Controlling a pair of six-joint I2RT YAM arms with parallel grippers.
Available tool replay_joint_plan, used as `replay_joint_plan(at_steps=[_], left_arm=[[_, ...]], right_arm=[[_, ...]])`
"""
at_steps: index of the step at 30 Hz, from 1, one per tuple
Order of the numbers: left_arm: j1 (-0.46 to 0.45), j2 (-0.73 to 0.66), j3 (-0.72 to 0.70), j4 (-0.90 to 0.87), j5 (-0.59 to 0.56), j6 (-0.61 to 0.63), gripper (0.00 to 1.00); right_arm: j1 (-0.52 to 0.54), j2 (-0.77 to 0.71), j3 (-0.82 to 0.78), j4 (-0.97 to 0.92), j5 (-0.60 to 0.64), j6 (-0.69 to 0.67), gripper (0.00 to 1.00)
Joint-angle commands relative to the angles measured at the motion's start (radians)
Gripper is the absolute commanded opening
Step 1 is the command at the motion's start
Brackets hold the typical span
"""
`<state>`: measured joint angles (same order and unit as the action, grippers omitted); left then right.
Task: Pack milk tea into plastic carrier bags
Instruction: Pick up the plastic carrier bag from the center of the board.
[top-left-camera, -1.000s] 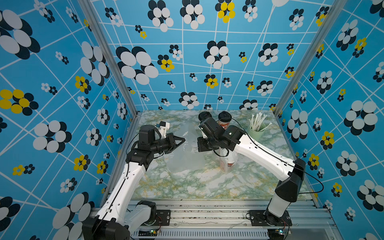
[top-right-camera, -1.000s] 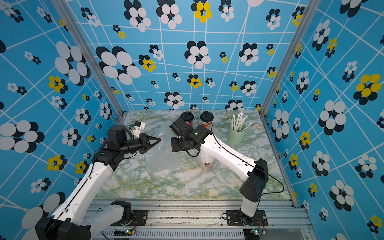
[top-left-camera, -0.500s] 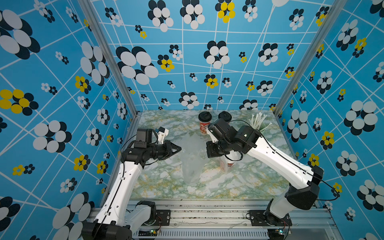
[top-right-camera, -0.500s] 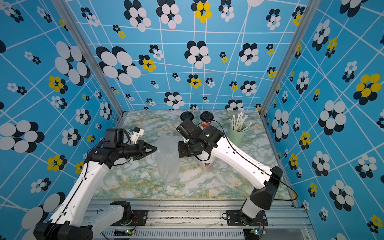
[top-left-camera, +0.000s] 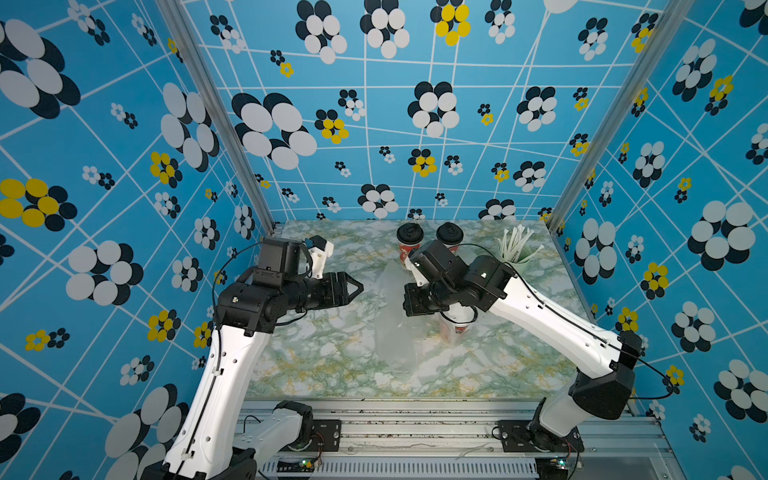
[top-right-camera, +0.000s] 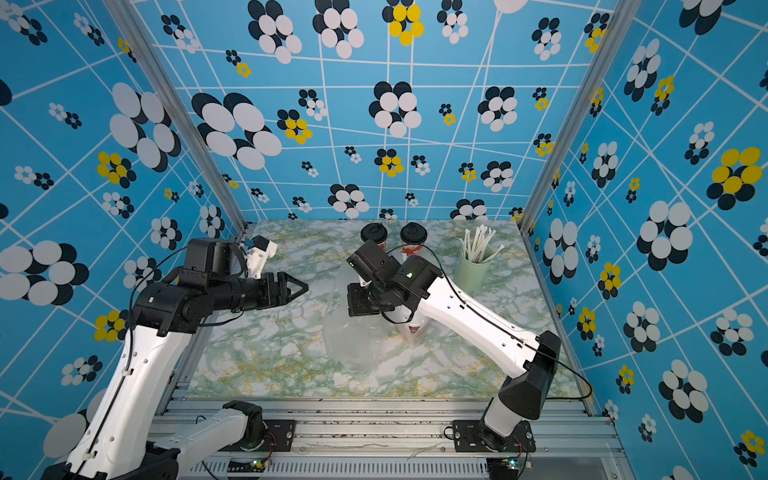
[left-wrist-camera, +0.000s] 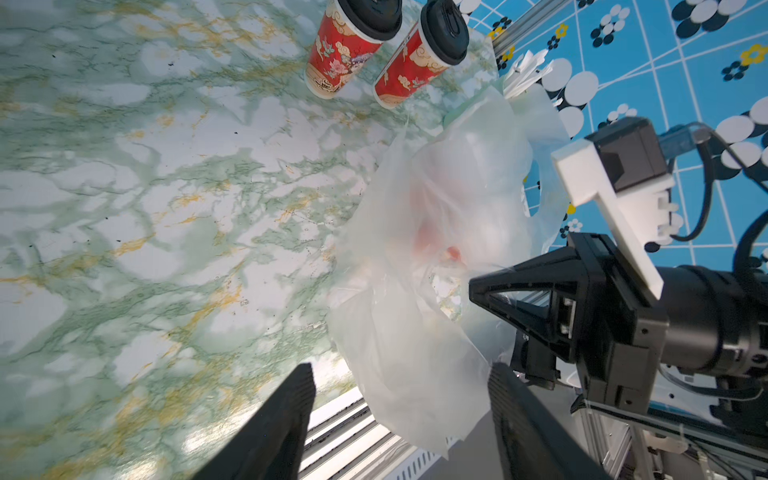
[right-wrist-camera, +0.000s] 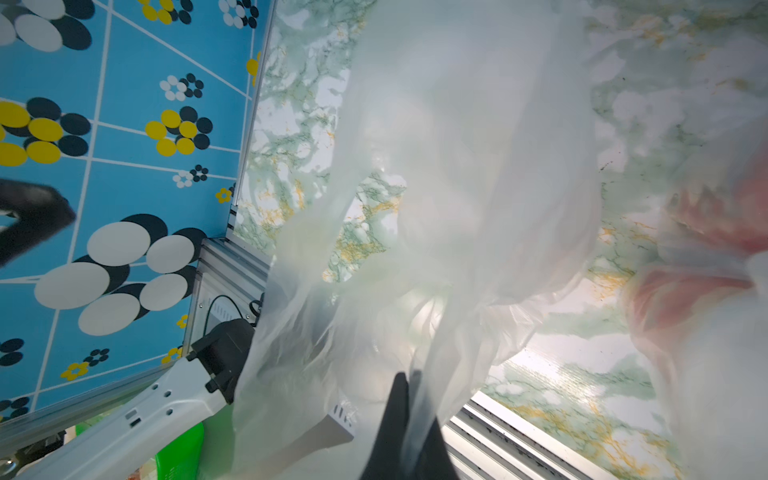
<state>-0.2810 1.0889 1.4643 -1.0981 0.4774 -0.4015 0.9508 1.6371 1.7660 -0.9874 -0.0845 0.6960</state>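
the left gripper (top-left-camera: 357, 287) has just let go of the plastic carrier bag (top-left-camera: 395, 328). a second ago its jaws were shut on the film and the bag was spread wide between the two arms. now, as the left wrist view shows, they stand apart with nothing gripped, and the gripper hangs at 9 o'clock from the bag, near it but clear of it.

the right gripper (left-wrist-camera: 478, 286) keeps its jaws pinched shut on an upper edge of the film, plain in the right wrist view, and has shifted slightly towards 6 o'clock. the bag now hangs from that single hold as a narrow, slack column over the centre of the marble table (top-left-camera: 316, 357). whether its lower end touches the top cannot be told.

a black-lidded cup (top-left-camera: 409, 241) and a second black-lidded cup (top-left-camera: 449, 236) of milk tea stand upright and unpacked side by side at 12 o'clock, well behind the bag. the green straw cup (top-right-camera: 473, 272) sits at 1 o'clock. a red-printed cup (top-left-camera: 456, 330) shows under the right arm, just at 3 o'clock of the bag and hazed by film. whether it already sits inside a bag cannot be told.

on this evidence the bag's mouth is no longer held open from two sides, so nothing is likely to go in yet. the freed left arm could retake an edge or fetch a cup, and the limp film may fold shut meanwhile.
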Motion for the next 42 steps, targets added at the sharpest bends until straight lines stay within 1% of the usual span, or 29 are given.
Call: replay_joint_plan(at_steps=[1,3,6,8,11,13,15,20,21,24,27,31,36,37,38,42], left_arm=[[-0.124,0.040,0.005,-0.083,-0.185,-0.045,0.75],[-0.186,0.066,-0.023,-0.059,-0.203,-0.060,0.81],[-0.245,0.130,-0.032,-0.044,-0.215,-0.046,0.83],[-0.273,0.182,-0.001,-0.070,-0.258,0.003,0.84],[-0.278,0.237,0.003,-0.050,-0.252,0.123,0.83],[-0.275,0.275,0.027,-0.042,-0.247,0.179,0.76],[-0.268,0.326,0.077,-0.050,-0.225,0.213,0.67],[-0.252,0.408,0.162,-0.071,-0.168,0.256,0.46],[-0.248,0.419,0.174,-0.079,-0.161,0.260,0.37],[-0.247,0.430,0.195,-0.105,-0.134,0.273,0.21],[-0.247,0.416,0.197,-0.127,-0.125,0.270,0.07],[-0.245,0.359,0.181,-0.137,-0.134,0.245,0.00],[-0.242,0.278,0.136,-0.119,-0.151,0.166,0.00],[-0.241,0.264,0.121,-0.114,-0.157,0.151,0.00],[-0.241,0.249,0.103,-0.103,-0.159,0.136,0.00],[-0.241,0.208,0.028,-0.047,-0.163,0.075,0.00]], right_arm=[[0.006,-0.015,-0.029,0.039,-0.020,0.028,0.00],[0.008,-0.017,-0.038,0.047,-0.024,0.030,0.00],[0.009,-0.024,-0.049,0.052,-0.032,0.031,0.00],[0.009,-0.031,-0.057,0.053,-0.033,0.029,0.00],[0.009,-0.050,-0.080,0.059,-0.032,0.030,0.00],[0.009,-0.058,-0.089,0.058,-0.031,0.030,0.00],[0.009,-0.064,-0.094,0.049,-0.028,0.028,0.00],[0.009,-0.097,-0.124,0.047,-0.007,0.032,0.00],[0.009,-0.102,-0.130,0.045,0.000,0.034,0.00],[0.006,-0.113,-0.131,0.022,0.029,0.025,0.00],[-0.008,-0.133,-0.132,0.007,0.056,0.016,0.00],[-0.047,-0.155,-0.139,-0.016,0.084,-0.006,0.00],[-0.097,-0.166,-0.156,-0.028,0.065,-0.028,0.00],[-0.100,-0.166,-0.156,-0.031,0.064,-0.031,0.00],[-0.102,-0.166,-0.191,-0.031,0.062,-0.035,0.00],[-0.107,-0.149,-0.203,-0.020,0.034,-0.037,0.00]])
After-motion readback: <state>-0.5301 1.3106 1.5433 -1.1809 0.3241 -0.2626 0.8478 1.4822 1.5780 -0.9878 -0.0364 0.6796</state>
